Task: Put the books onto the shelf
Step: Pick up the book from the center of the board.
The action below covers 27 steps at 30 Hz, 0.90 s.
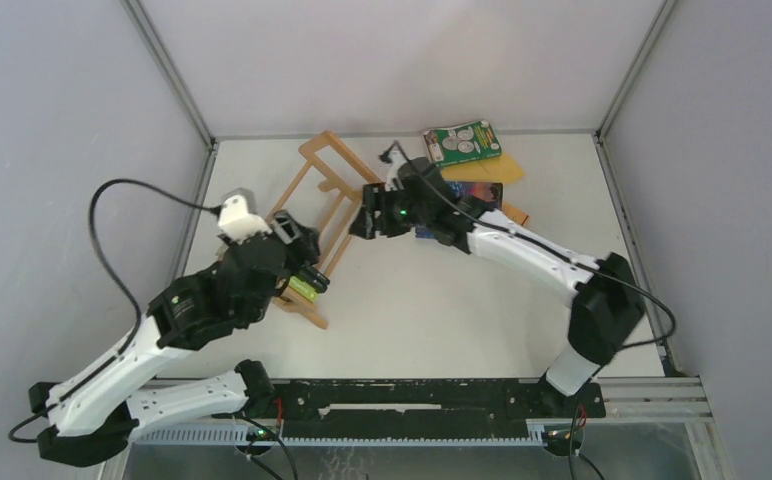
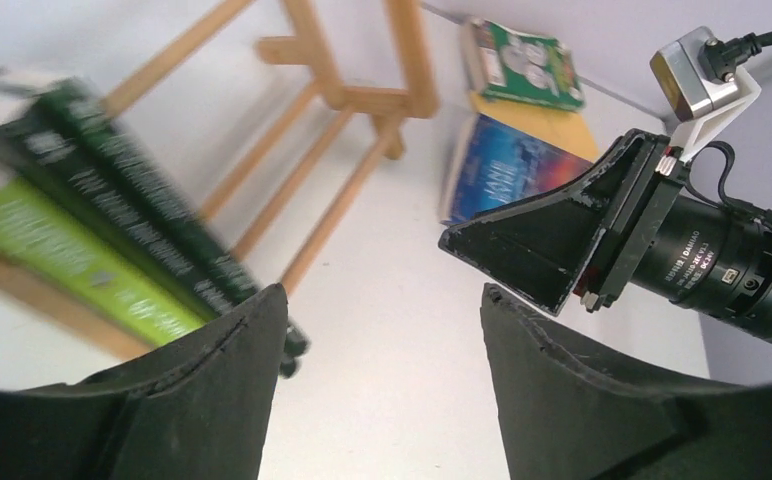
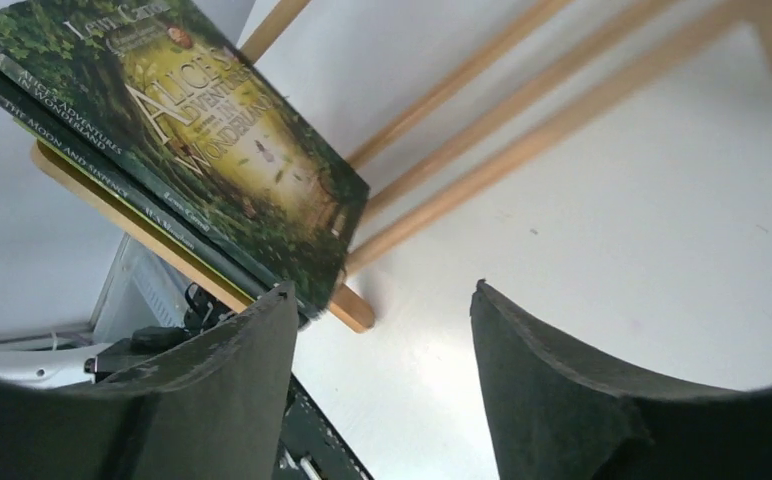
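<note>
Left pincer (image 2: 380,300) and right pincer (image 3: 382,290) both gape empty. Some books (image 3: 192,130) lean on the shelf (image 1: 314,190), centre-left. A pile (image 1: 462,142) lies flat on the worktop (image 1: 412,320), upper right. They look thick, fairly heavy and stiff, so I'd pinch an overhanging edge near the spine.

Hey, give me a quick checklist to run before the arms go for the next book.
1. Left claw open, empty: ok.
2. Right claw open, empty: ok.
3. Alice book and lime-green book resting on the shelf: ok.
4. All books shelved: not ok; green circle-cover book and blue book lie off the shelf.
5. Shelf squared up: not ok, it sits diagonally on the table.
6. Shelved books stable: cannot tell.
</note>
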### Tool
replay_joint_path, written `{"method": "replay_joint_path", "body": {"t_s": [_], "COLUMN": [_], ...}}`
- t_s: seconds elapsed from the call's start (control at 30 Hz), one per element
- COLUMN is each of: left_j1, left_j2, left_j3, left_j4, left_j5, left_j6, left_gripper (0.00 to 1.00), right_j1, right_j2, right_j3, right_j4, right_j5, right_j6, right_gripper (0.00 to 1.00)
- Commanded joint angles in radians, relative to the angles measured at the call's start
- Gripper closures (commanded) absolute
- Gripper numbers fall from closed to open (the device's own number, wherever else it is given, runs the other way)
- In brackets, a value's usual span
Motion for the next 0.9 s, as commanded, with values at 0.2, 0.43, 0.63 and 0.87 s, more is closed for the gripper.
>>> {"method": "replay_joint_path", "body": {"t_s": [0.2,0.43,0.63,0.87], "left_j1": [-0.029,-0.024,0.072,0.187], "left_j2": [0.315,0.616,0.795,0.917], "left_j3": [0.171,0.374,0.47,0.464], "left_j4": [0.395,0.413,0.45,0.559], "left_j5": [0.282,0.35,0.521,0.7], "left_j6": [0.299,0.366,0.332,0.36], "left_gripper": [0.16,0.05,0.01,0.01], "right_j1": [-0.204,-0.424,-0.56,-0.601], "right_j2": [-0.393,-0.409,-0.39,-0.432], "right_j3": [-0.351,-0.409,-0.476,-0.633], "right_j4": [0.071,0.082,0.117,0.222], "right_j5": [0.275,0.219,0.168,0.188], "right_j6": [0.082,0.101,0.198,0.295], "right_gripper": [0.17,0.17,0.16,0.15]}}
